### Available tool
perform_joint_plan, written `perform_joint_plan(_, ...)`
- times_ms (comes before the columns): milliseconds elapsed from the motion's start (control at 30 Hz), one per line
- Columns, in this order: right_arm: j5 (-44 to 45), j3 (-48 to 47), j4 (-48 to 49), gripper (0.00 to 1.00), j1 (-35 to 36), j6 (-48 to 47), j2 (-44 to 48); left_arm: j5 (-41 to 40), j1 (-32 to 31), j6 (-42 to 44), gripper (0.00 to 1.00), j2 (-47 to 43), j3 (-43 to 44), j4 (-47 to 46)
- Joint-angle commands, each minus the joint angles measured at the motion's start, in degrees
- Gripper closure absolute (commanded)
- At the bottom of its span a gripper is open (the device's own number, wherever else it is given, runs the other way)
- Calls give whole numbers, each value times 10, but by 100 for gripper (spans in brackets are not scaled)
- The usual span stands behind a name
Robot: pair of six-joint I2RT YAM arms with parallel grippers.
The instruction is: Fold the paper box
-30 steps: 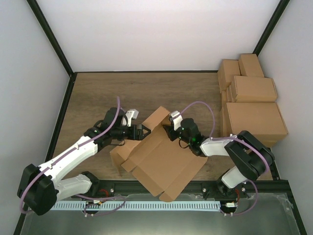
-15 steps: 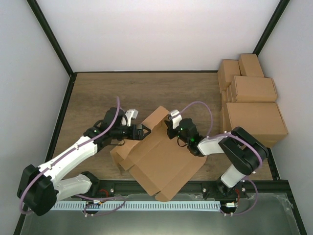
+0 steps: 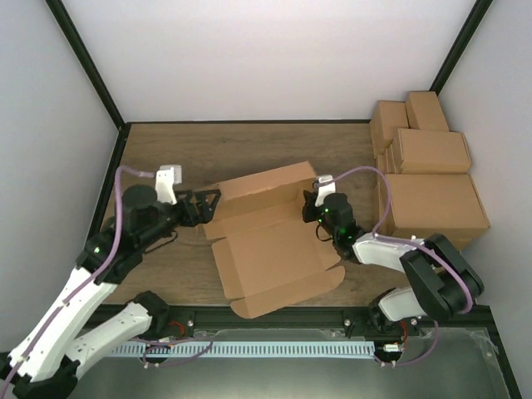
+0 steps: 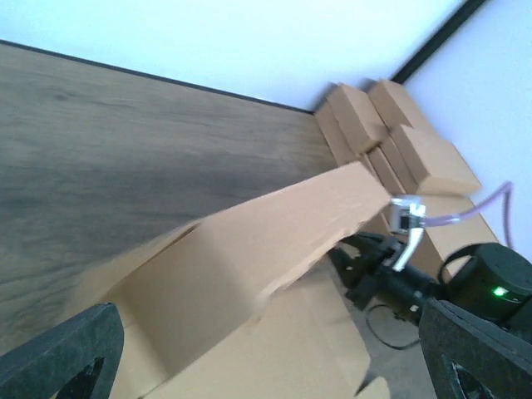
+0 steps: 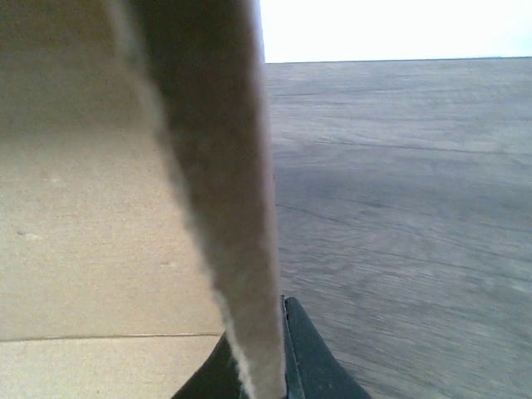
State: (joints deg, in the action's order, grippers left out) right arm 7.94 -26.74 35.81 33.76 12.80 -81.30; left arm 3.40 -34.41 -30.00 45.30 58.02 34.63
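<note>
table (image 3: 249,150): wood-grain top with white walls behind and at both sides; it carries everything below.
paper box (image 3: 274,253): plain brown die-cut sheet near the middle of the table, between the two arms. its wide base lies flat and turned a little askew. the rear panel stands up along the far side, leaning. a front flap reaches toward the near edge.
finished cartons (image 3: 428,179): closed brown boxes stacked in the far right corner, against the right wall and well apart from the paper box.
left gripper (image 3: 209,208): at the left end of the raised rear panel. in the wrist view its fingers (image 4: 58,353) sit at opposite bottom corners, spread wide, with the panel's end running between them. released, holding nothing. whether either finger touches the card, i cannot tell.
right gripper (image 3: 308,208): at the right end of the same raised panel. in its wrist view the card's fuzzy cut edge runs down into the dark finger (image 5: 303,357), with a second dark tip just on the other side. clenched on the paper box's panel edge.
</note>
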Motion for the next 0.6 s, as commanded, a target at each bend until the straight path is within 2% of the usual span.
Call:
perform_joint_plan(0,-13,-2,-63,99,-45,87,42,-102,-1,-50,0,-64,-37,59)
perform_joint_plan(133,-42,-19,-109,99,-84,168,71,-89,-1,-95,0,-119,-61,54)
perform_joint_plan(267,-1,-43,-157,99,-97,288,89,-19,-1,-131,0,-129,-102,31)
perform_joint_plan(433,-35,-51,-114,99,-97,334,90,54,-2,-95,0,-68,-120,29)
perform_joint_plan(500,-48,-57,-108,99,-97,346,81,51,-2,-67,2,-28,-109,48)
perform_joint_plan(567,-58,-55,-95,99,-97,355,75,11,-2,-55,4,3,-92,81)
